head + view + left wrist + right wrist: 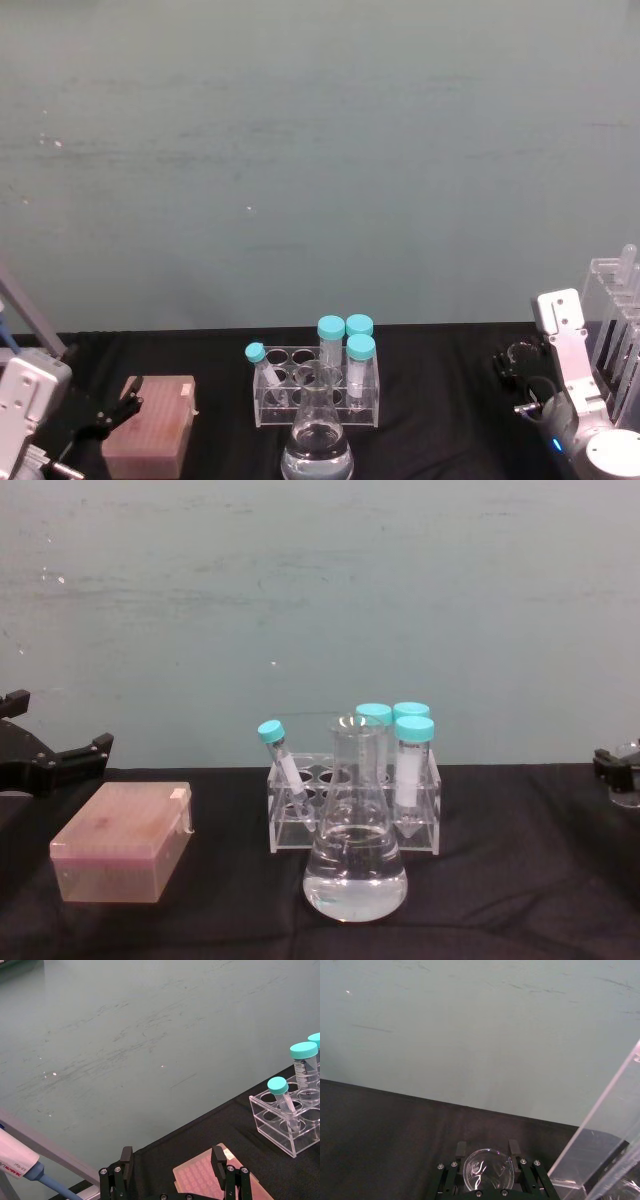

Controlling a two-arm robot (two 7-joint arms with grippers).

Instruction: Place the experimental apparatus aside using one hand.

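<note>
Head view, lower right: black two-fingered right pincer [487, 1145] pinches small clear glass beaker [487, 1172]; lower left, left pincer [172, 1155] spread.

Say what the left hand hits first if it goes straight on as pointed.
Most likely the pink box, just ahead of the open left hand; how high the hand rides above it is unclear.

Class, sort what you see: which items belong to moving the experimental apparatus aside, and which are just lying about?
Belongs to the job: small clear glass beaker, at the right gripper; large glass conical flask holding clear liquid; tall clear acrylic test-tube stand.
Lying about: pink translucent plastic tip box; low clear rack of teal-capped tubes; left gripper, open, by that box.
</note>
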